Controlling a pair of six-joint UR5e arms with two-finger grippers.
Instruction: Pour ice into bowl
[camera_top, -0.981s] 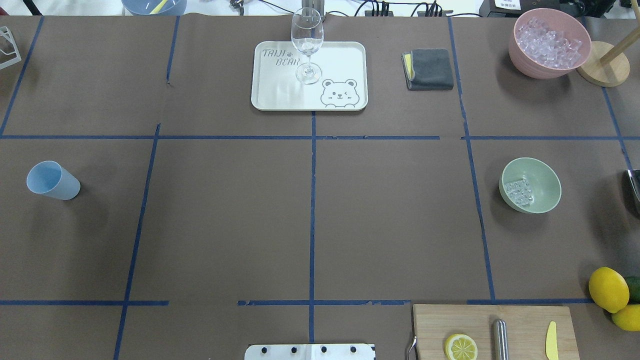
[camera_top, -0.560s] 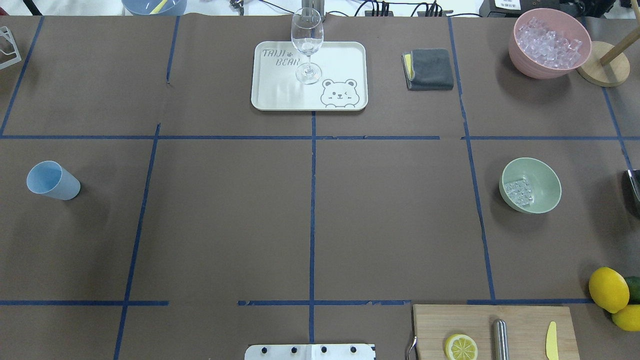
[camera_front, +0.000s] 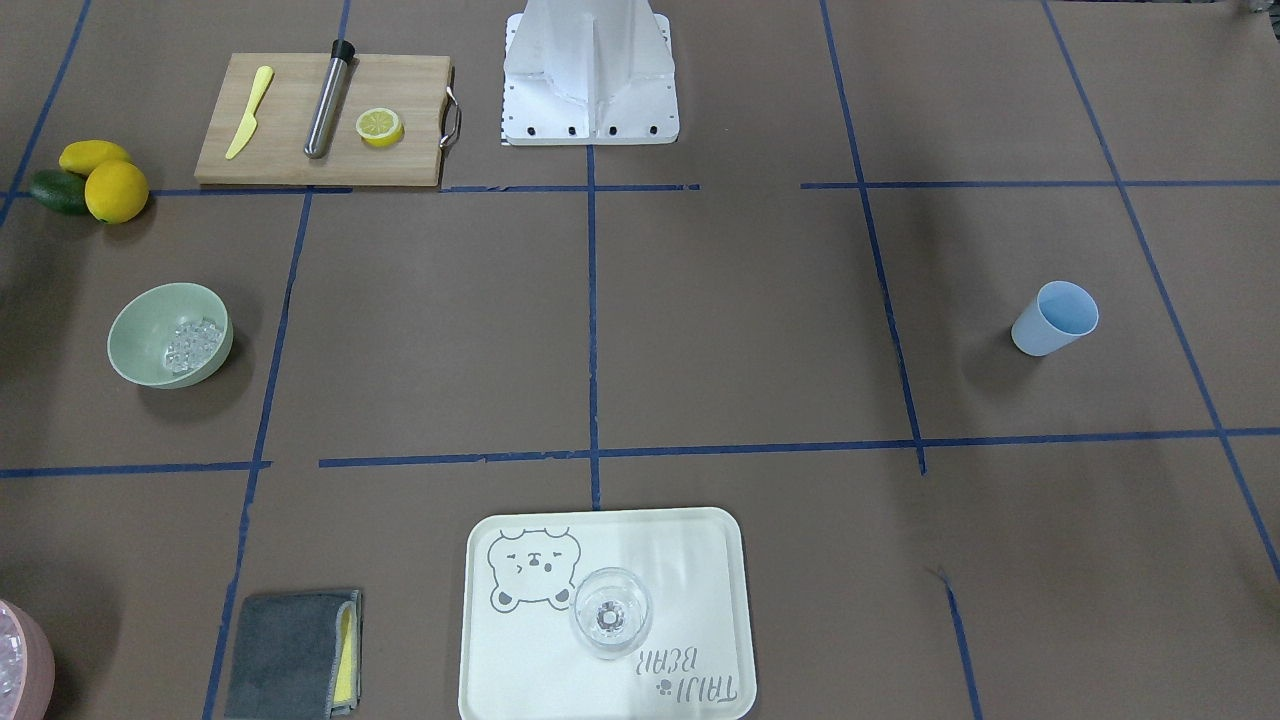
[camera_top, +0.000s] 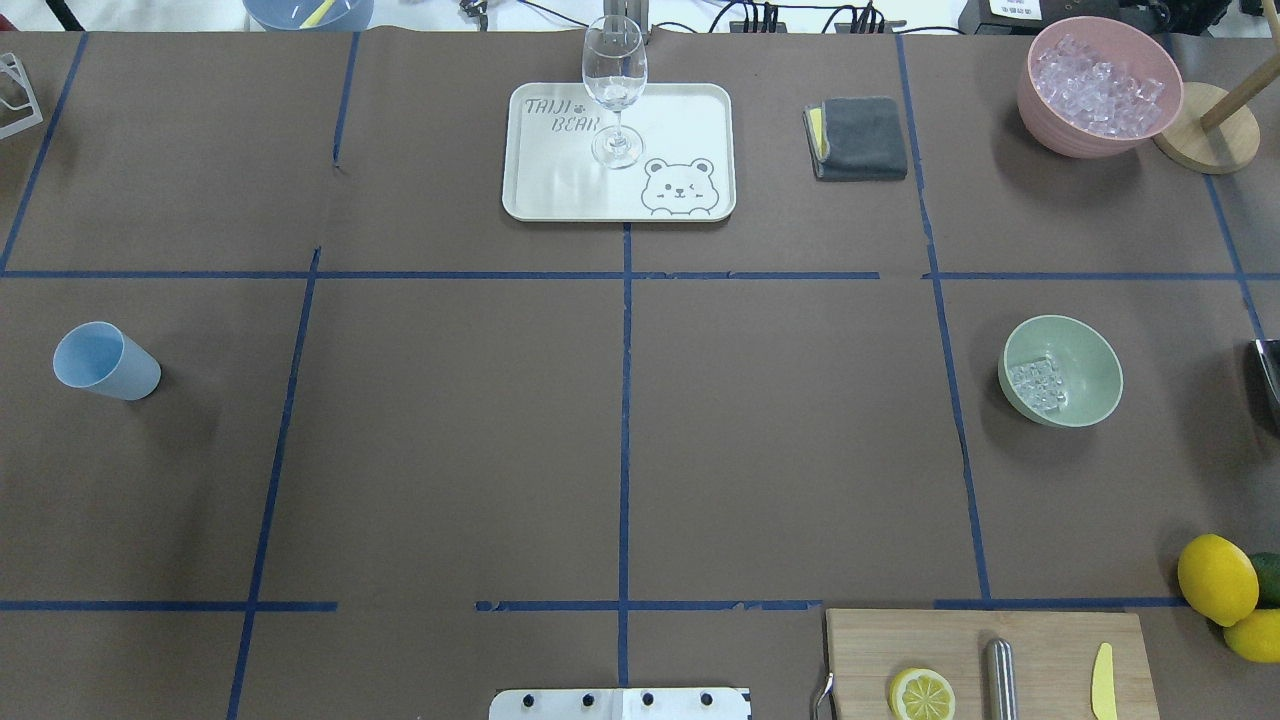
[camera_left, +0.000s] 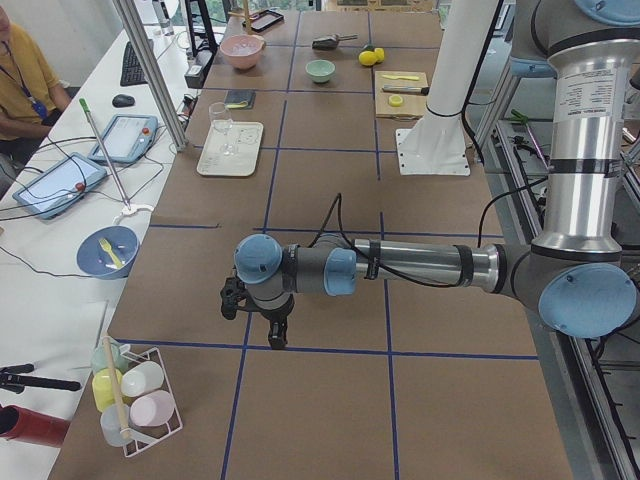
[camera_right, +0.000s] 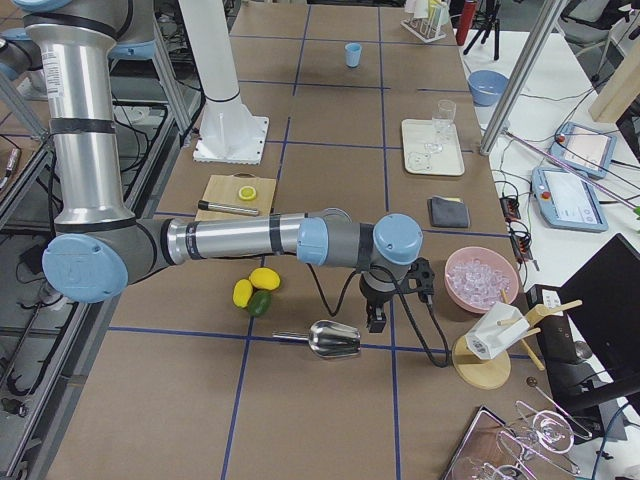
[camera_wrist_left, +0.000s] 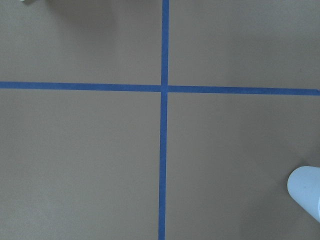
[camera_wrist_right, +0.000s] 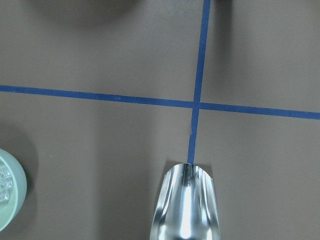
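The pale sage-green bowl (camera_top: 1085, 355) stands on the table's right side with a small heap of clear ice (camera_top: 1038, 385) inside. It also shows in the front-facing view (camera_front: 140, 335) with the ice (camera_front: 192, 343), and at the right wrist view's left edge (camera_wrist_right: 10, 205). My right gripper (camera_right: 376, 322) hangs well above the table beside a metal scoop (camera_right: 335, 340), which lies there (camera_wrist_right: 187, 210). My left gripper (camera_left: 277, 340) hovers high near the light blue cup (camera_top: 105, 362). I cannot tell whether either gripper is open or shut.
A pink container (camera_top: 1060, 125) full of ice sits at the back right beside a wooden stand (camera_top: 1205, 140). A tray (camera_top: 690, 120) with a wine glass (camera_top: 614, 90), a grey cloth (camera_top: 860, 138), a cutting board (camera_top: 1040, 640) with a lemon slice, and lemons (camera_top: 1216, 578) lie around.
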